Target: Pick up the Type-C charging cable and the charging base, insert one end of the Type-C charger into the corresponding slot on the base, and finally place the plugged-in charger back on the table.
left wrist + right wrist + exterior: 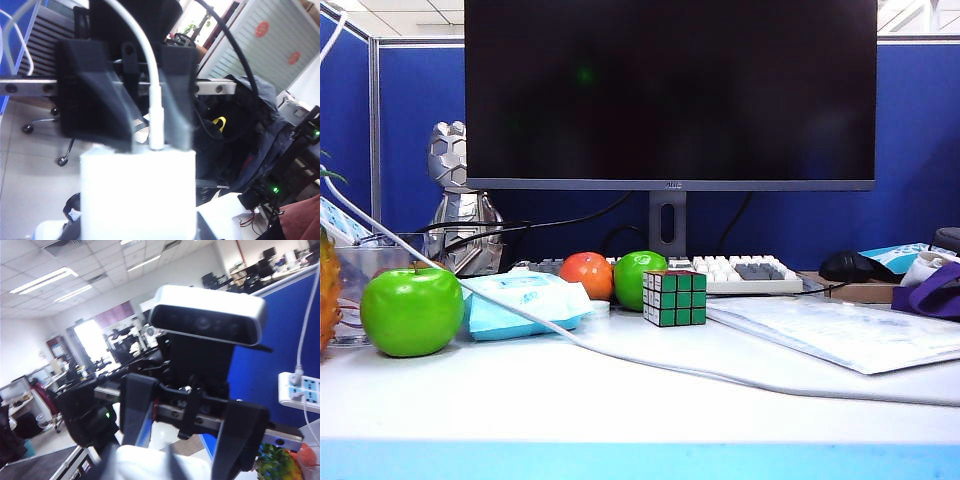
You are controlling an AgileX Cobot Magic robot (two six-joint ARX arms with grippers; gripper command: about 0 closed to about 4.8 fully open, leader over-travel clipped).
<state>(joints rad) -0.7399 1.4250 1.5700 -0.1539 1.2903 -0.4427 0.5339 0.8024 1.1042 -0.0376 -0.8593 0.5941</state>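
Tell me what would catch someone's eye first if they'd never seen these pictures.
Probably the big dark monitor filling the back of the desk, then the bright green apple at front left and the Rubik's cube in the middle. In the left wrist view, the left hand grips the charging base with the Type-C charging cable plugged into it. The right hand points out across the office with the cable's plug between its fingers.

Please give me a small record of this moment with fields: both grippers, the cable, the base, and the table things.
left gripper: off the table, closed on the charging base
right gripper: raised, jaws apart, the cable's plug seen between them
Type-C charging cable: plugged into the base
table: holds a green apple, a Rubik's cube, a white cord
arms in exterior view: not seen
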